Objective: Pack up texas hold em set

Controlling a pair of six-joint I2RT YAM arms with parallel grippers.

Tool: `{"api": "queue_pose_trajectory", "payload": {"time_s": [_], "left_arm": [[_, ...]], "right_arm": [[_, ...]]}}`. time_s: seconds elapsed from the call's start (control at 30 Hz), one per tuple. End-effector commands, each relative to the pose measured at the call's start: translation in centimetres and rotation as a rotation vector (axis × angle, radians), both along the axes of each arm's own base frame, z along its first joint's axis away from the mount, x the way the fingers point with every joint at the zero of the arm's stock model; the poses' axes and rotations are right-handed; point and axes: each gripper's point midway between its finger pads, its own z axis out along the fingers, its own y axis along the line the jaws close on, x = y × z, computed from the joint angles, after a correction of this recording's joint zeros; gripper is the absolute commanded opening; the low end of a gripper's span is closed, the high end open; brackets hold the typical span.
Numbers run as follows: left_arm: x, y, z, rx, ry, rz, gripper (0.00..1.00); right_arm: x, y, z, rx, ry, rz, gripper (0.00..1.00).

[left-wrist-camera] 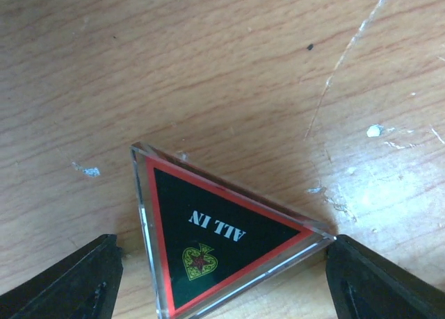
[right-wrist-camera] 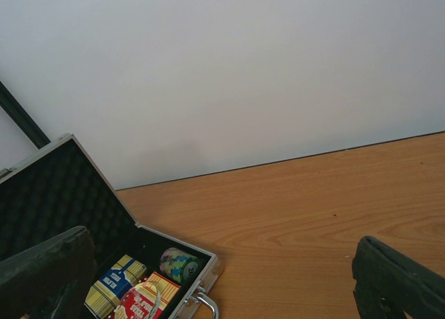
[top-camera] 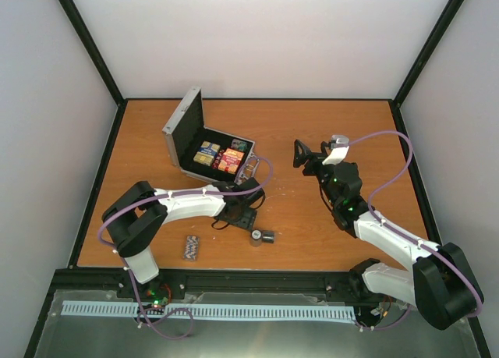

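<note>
- Left tool [left-wrist-camera: 222, 281]: spread, straddling the triangle [left-wrist-camera: 215, 235] and not yet pinching it.
- The triangle lies flat on the worktop [left-wrist-camera: 208, 69], just in front of the open case [top-camera: 204, 143], on its near-edge side.
- Right tool [top-camera: 299, 155]: spread, holding nothing.
- Risk: the triangle's slanted, glossy clear-plastic edges may squirt sideways as the tool closes. A thin slab may also slip on lifting.
- Materials: scratched wood-grain worktop; silver metal case with dimpled black lining.

One case [top-camera: 181, 132], two card boxes [top-camera: 207, 153], one triangle [left-wrist-camera: 215, 242] — two round buttons [top-camera: 256, 237], one loose chip stack [top-camera: 190, 247].
</note>
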Motion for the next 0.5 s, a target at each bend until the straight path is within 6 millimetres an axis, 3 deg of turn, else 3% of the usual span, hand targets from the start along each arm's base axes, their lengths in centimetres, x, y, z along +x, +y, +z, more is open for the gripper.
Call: {"api": "queue_pose_trajectory", "payload": {"time_s": [0.0,0.47], "left_arm": [[0.4,0.0,0.2,0.031,-0.025,0.0,0.82],[1.0,-1.3,0.0,-0.001,-0.032,-0.02,0.82]], "right_arm": [[0.3,-0.3,1.3,0.011,-0.027,-0.014,1.0],[0.2,-0.3,1.3,0.01,-0.028,-0.011,1.0]]}}
